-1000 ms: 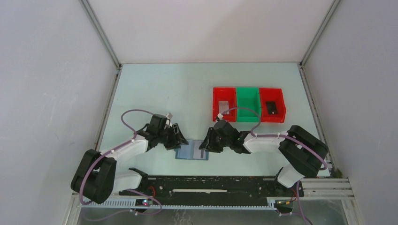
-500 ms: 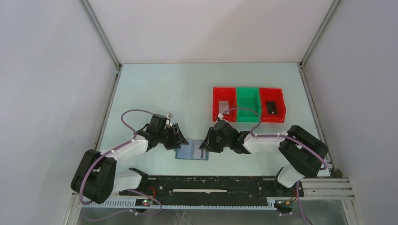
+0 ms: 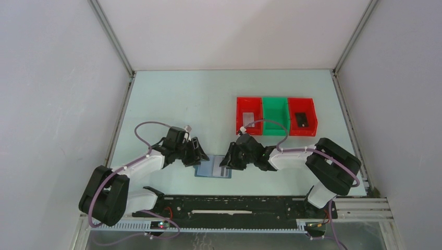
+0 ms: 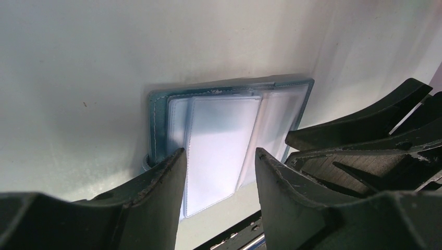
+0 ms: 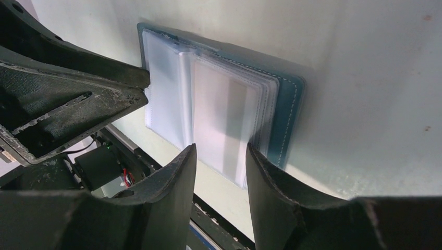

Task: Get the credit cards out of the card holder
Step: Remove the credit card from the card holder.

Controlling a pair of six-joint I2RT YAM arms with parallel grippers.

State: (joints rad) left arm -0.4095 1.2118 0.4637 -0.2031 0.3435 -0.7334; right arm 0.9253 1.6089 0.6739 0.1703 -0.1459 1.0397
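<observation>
Card holder (image 3: 212,170): lies open on the table (image 3: 182,99), clear sleeves up, between the two grippers.
Left gripper (image 3: 201,159): jaws apart at the holder's left edge, clamping nothing.
Right gripper (image 3: 225,162): jaws apart over its right half, holding nothing.
Grey card (image 3: 249,117): in the left red bin (image 3: 240,112).
Black card (image 3: 301,119): in the right red bin (image 3: 313,117).
Green bin (image 3: 275,105): between the two red bins.

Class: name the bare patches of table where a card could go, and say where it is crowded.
Bare: the far table behind the three bins, and the wide stretch between the left wall and those bins. Crowded: near centre, where both arms' jaws flank the card holder.
</observation>
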